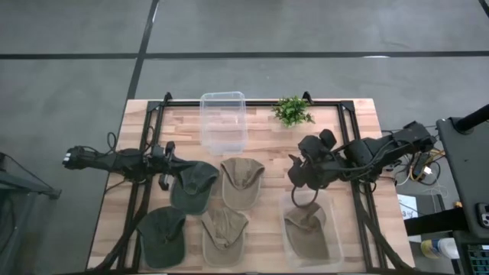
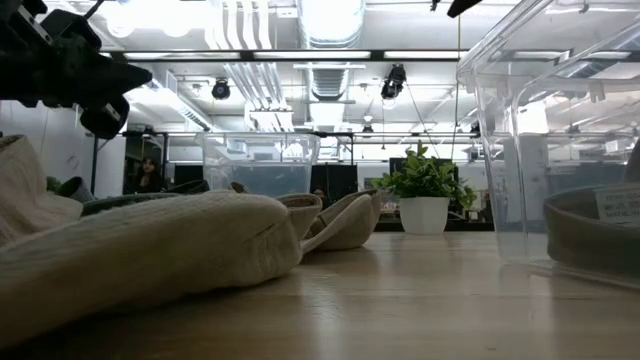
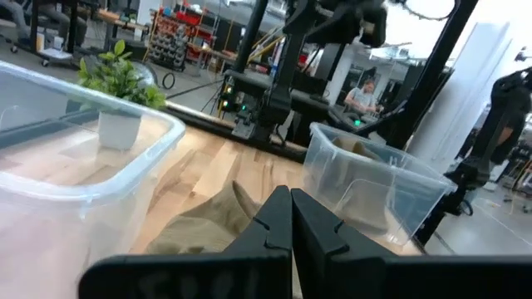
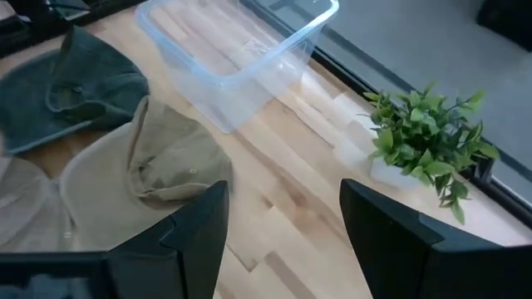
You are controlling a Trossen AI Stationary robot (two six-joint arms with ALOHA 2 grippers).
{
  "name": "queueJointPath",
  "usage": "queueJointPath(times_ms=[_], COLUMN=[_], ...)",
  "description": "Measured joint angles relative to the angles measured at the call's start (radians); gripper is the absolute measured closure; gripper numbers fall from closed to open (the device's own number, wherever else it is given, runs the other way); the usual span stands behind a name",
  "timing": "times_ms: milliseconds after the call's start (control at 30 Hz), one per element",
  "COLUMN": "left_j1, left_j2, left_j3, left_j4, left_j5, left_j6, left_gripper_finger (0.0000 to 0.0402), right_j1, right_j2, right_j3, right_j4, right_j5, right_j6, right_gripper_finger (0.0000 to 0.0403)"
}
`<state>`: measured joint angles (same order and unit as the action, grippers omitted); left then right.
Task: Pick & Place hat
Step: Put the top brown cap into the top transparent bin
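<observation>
Right gripper (image 1: 299, 169), fingers spread and empty, hangs at the 12 o'clock rim of the near clear bin (image 1: 334, 248), which already holds one tan hat (image 1: 307, 221); I judge it placed there to release or to go for another. Left gripper (image 1: 166, 162), fingers pressed together on nothing, waits at 9 o'clock of four loose hats: two dark green (image 1: 192, 185), two tan (image 1: 241, 182), all soft, crumpled caps.

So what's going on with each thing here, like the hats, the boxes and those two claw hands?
Near clear bin: holds one tan hat.
Far clear bin: no hats inside.
Two green hats: lying on the table.
Two tan hats: lying on the table.
Potted plant: upright.
Left gripper: shut, beside a green hat.
Right gripper: open, holding nothing, above the near bin's edge.
</observation>
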<state>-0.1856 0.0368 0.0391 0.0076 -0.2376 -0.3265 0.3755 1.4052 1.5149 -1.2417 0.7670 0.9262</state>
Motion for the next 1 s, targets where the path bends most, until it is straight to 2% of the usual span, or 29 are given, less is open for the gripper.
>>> queueJointPath(times_ms=[433, 600, 733, 867, 1000], left_j1=[0.0, 0.0, -0.001, -0.004, -0.004], left_j2=[0.005, 0.045, 0.117, 0.214, 0.327], left_j3=[0.002, 0.002, 0.012, 0.064, 0.16], left_j4=[0.126, 0.134, 0.13, 0.131, 0.092], left_j5=[-0.051, -0.019, -0.006, 0.004, 0.004], left_j6=[-0.375, -0.505, -0.714, -0.75, -0.74], left_gripper_finger=[0.0397, 0.0349, 0.0289, 0.0256, 0.025], right_j1=[-0.027, -0.036, -0.036, -0.036, -0.036], right_j2=[0.023, 0.023, 0.023, 0.023, 0.023], right_j3=[-0.01, -0.01, -0.01, -0.011, -0.014], right_j4=[0.002, 0.002, 0.002, 0.002, 0.002], right_j5=[0.021, 0.021, 0.021, 0.021, 0.02], right_j6=[-0.079, -0.117, -0.119, -0.119, -0.119], right_gripper_finger=[0.0179, 0.0179, 0.0179, 0.0179, 0.0179])
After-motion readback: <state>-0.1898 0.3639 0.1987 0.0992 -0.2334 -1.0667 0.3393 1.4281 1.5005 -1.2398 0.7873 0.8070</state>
